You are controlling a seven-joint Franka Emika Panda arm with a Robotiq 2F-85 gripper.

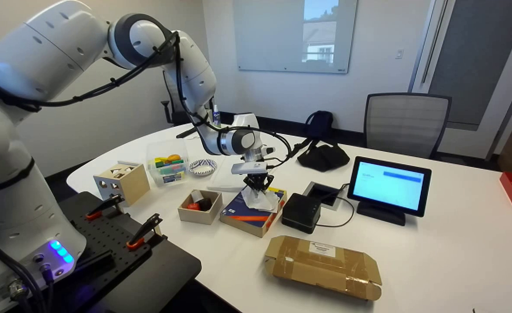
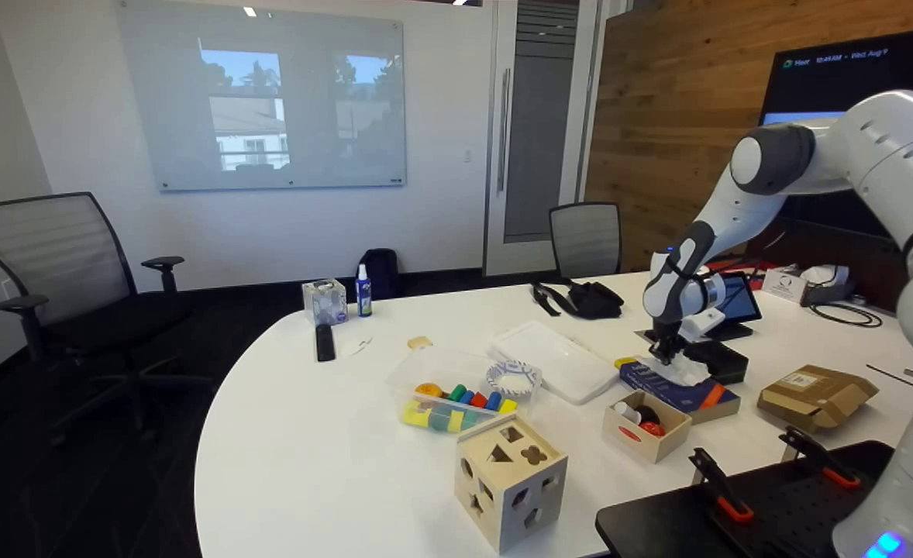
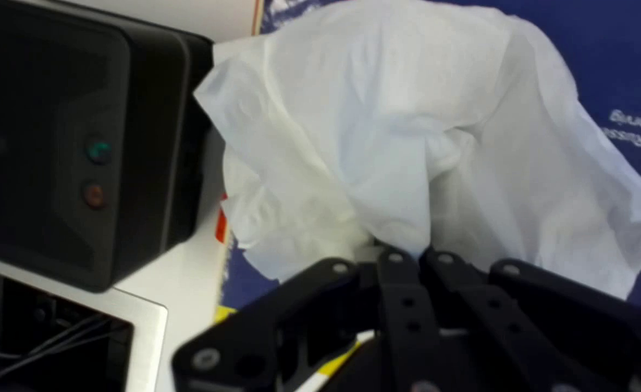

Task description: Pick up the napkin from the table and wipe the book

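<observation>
The white crumpled napkin (image 1: 260, 201) lies spread over the dark blue cover of the book (image 1: 241, 212) and hangs from my gripper (image 1: 258, 184). In the wrist view the gripper (image 3: 421, 256) is closed, with a fold of the napkin (image 3: 386, 125) pinched between its fingertips. The fingertips themselves are partly hidden by the paper. The book (image 3: 625, 49) shows around the napkin and passes under the fingers. The napkin (image 2: 685, 370) and the book (image 2: 677, 394) also show in an exterior view. The book lies flat on the white table (image 1: 225, 258).
A black box-like device (image 1: 300, 212) stands close beside the book. A small wooden box with items (image 1: 200, 215) is on the opposite side. A tan package (image 1: 323, 267), a tablet screen (image 1: 390, 187), a cable opening (image 1: 335, 203) and a shape-sorter cube (image 2: 511, 480) are also on the table.
</observation>
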